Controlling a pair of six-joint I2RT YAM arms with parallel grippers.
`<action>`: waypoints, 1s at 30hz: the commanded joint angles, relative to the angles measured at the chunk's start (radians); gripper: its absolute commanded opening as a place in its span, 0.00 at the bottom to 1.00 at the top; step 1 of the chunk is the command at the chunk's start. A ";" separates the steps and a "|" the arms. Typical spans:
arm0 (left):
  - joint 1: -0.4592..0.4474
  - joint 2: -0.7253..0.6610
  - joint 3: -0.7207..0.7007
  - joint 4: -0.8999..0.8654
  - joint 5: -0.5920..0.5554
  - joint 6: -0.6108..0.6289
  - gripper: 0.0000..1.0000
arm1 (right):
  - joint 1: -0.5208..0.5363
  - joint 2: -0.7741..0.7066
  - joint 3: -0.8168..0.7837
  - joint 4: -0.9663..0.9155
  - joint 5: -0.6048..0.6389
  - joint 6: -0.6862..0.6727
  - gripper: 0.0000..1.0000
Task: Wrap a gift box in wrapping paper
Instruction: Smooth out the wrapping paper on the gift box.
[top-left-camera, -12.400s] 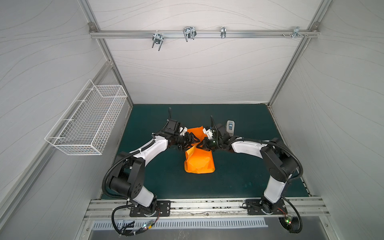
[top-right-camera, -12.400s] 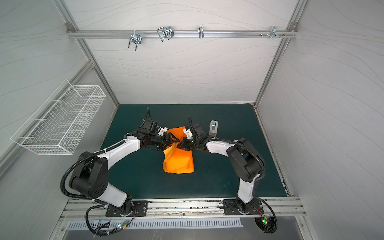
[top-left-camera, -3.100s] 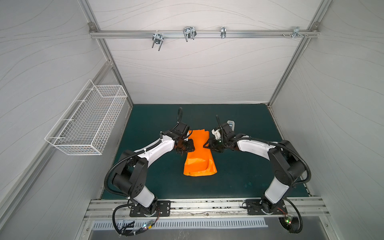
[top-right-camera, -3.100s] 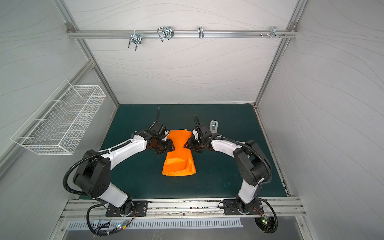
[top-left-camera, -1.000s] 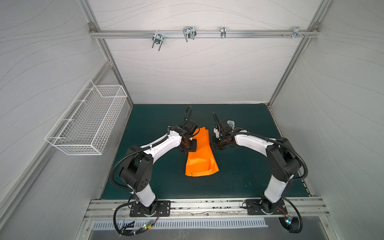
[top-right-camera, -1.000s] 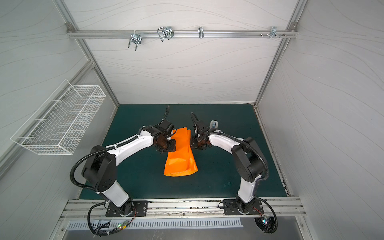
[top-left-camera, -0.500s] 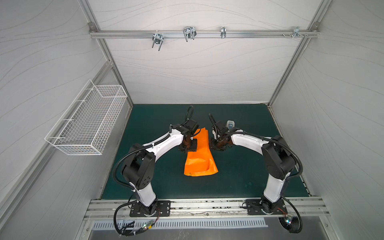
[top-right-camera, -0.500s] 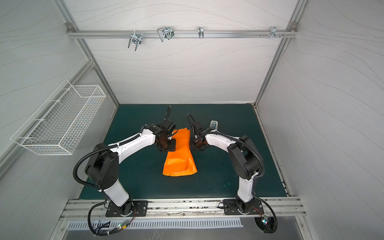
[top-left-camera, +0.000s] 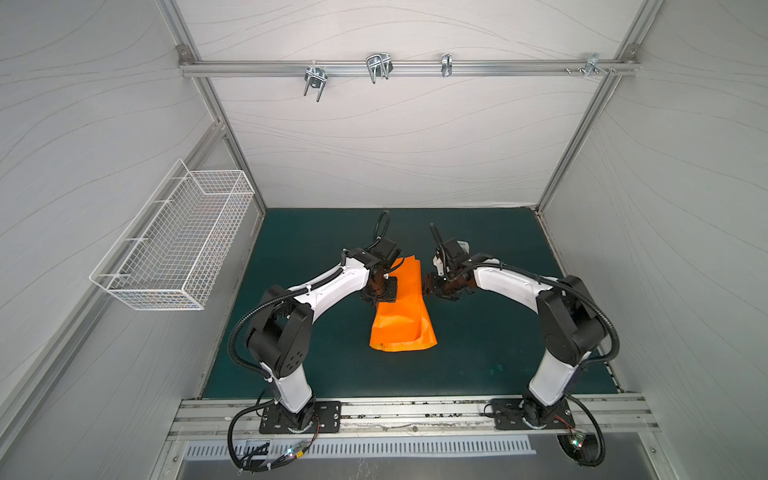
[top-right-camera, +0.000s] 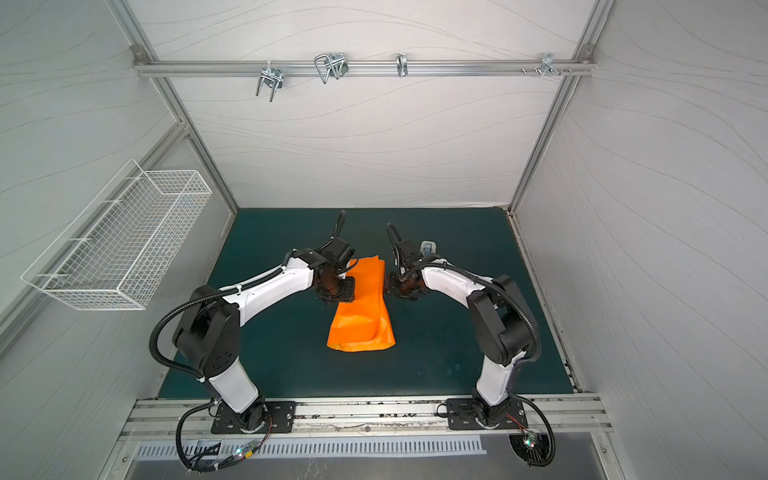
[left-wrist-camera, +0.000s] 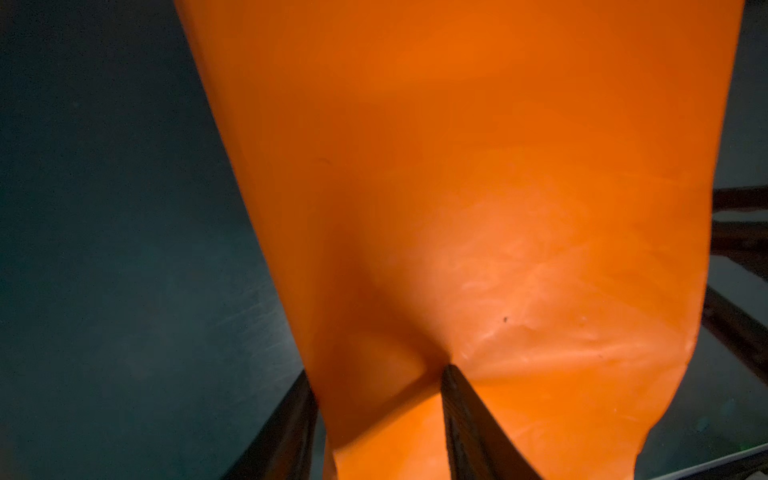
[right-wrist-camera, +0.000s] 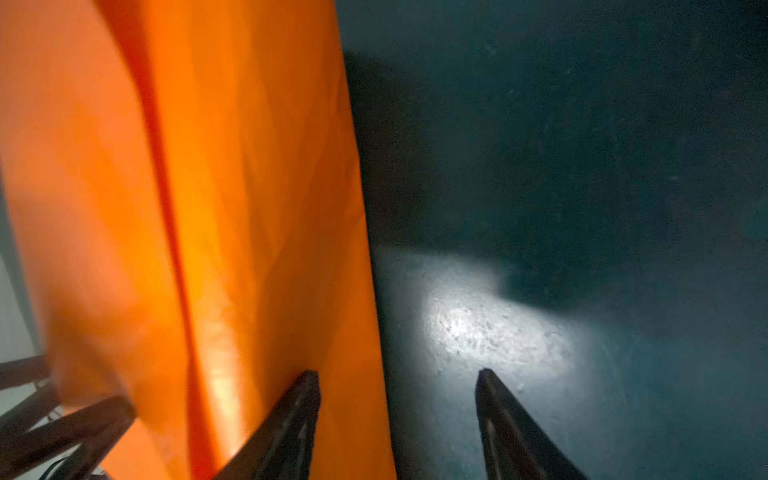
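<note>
orange-yellow creased wrapping paper was seen clamped in the left gripper on a dark green mat; the right gripper was spread apart beside it.

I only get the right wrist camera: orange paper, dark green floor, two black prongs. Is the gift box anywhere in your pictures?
Observer: No box shows. From above, the wrapping paper is one long folded bundle on the mat.
Operator: What is the other hand doing?
Observer: The left hand has a ridge of paper between its fingers.
Operator: Anything else lying around?
Observer: A small white-grey thing sits behind the right arm, half hidden.
</note>
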 joint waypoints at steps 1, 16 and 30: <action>-0.012 0.043 0.009 0.010 0.004 0.012 0.49 | -0.017 -0.079 -0.030 0.024 -0.048 -0.008 0.64; -0.011 0.038 0.009 0.004 -0.001 0.012 0.49 | 0.017 -0.082 -0.016 0.104 -0.166 0.031 0.52; -0.011 0.039 0.015 0.003 -0.003 0.012 0.48 | 0.039 -0.052 0.002 0.109 -0.154 0.046 0.34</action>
